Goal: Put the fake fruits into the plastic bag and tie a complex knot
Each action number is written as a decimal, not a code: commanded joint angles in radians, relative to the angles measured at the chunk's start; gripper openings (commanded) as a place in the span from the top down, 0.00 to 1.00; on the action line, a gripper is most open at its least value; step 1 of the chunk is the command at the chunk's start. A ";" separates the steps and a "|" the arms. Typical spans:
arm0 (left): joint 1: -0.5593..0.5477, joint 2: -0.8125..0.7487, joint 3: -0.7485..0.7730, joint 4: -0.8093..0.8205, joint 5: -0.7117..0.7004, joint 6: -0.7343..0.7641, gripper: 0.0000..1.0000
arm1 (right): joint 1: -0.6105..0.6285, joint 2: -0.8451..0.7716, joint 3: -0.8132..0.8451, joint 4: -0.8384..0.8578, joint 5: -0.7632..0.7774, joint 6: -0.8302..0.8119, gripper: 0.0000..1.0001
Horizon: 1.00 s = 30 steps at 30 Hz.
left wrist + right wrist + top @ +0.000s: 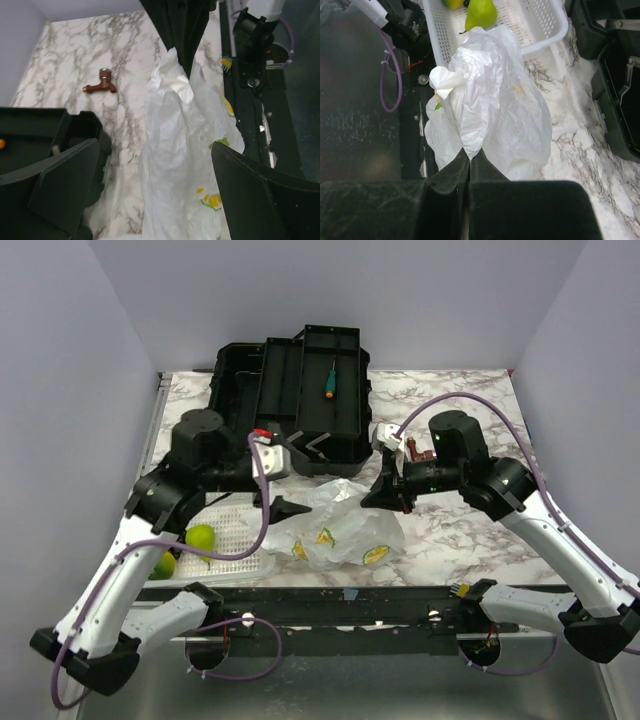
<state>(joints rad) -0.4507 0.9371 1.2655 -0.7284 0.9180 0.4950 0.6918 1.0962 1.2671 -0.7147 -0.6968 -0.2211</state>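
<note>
The white plastic bag (342, 530) hangs crumpled over the marble table, its yellow-green print showing. My right gripper (470, 151) is shut on a pinched peak of the plastic bag (490, 100), holding it up. My left gripper (150, 195) stands open, one finger on each side of the plastic bag (175, 150), which rises between them. In the top view the left gripper (280, 506) is at the bag's left end and the right gripper (381, 496) at its upper right. Two fake fruits (200, 537) (163, 565) rest at the white basket; a green pear (481, 12) lies inside it. The knot is out of view.
The white perforated basket (238, 540) sits front left beside the bag. An open black toolbox (300, 390) holding a green-handled screwdriver (328, 380) stands at the back. A small brown tap fitting (101, 82) lies on the marble behind the right gripper.
</note>
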 commanded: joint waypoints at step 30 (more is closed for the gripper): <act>0.332 0.119 -0.198 1.028 0.306 -1.156 1.00 | -0.003 -0.084 -0.237 0.132 0.105 0.061 0.40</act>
<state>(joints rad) -0.1524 1.0332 1.0554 0.1833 1.1820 -0.5369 0.6918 1.0267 1.0679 -0.6430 -0.6212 -0.1665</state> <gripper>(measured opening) 0.008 0.813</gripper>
